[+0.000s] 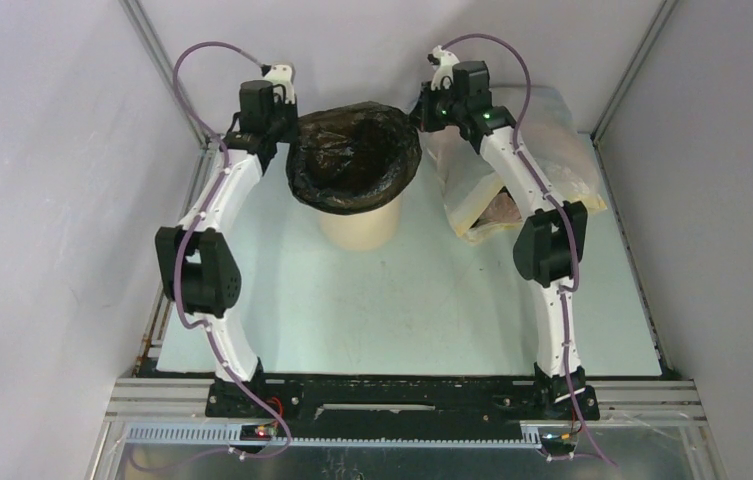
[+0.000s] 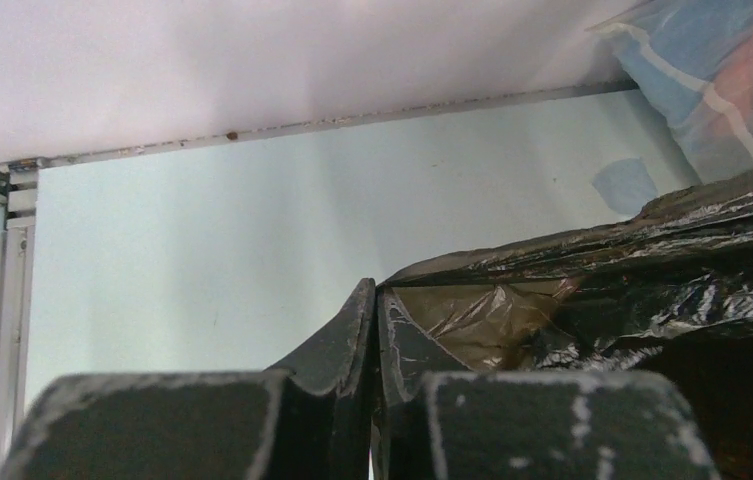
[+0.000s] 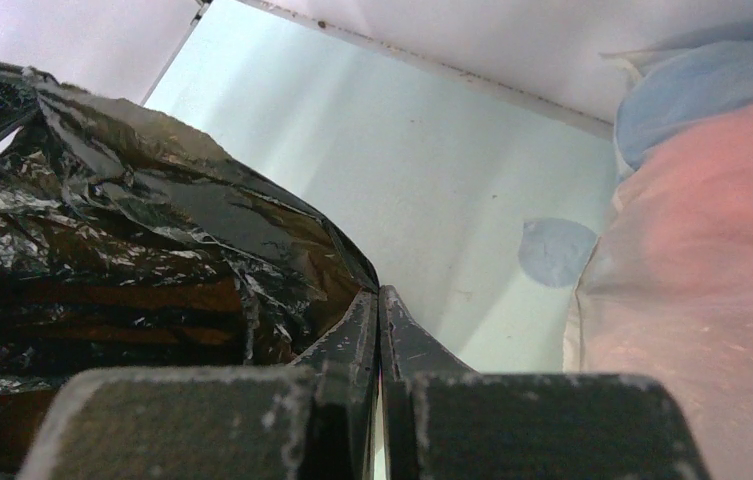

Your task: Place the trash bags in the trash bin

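The left end effector (image 2: 374,308) had its fingers pressed together on the left rim of the black trash bag (image 1: 352,155). The bag's open mouth spread from there across the top of the tan trash bin (image 1: 360,228), which stood at the back middle of the desk (image 1: 402,300). The right end effector (image 3: 379,310) pinched the bag's right rim, just beside a translucent bag (image 1: 577,170).
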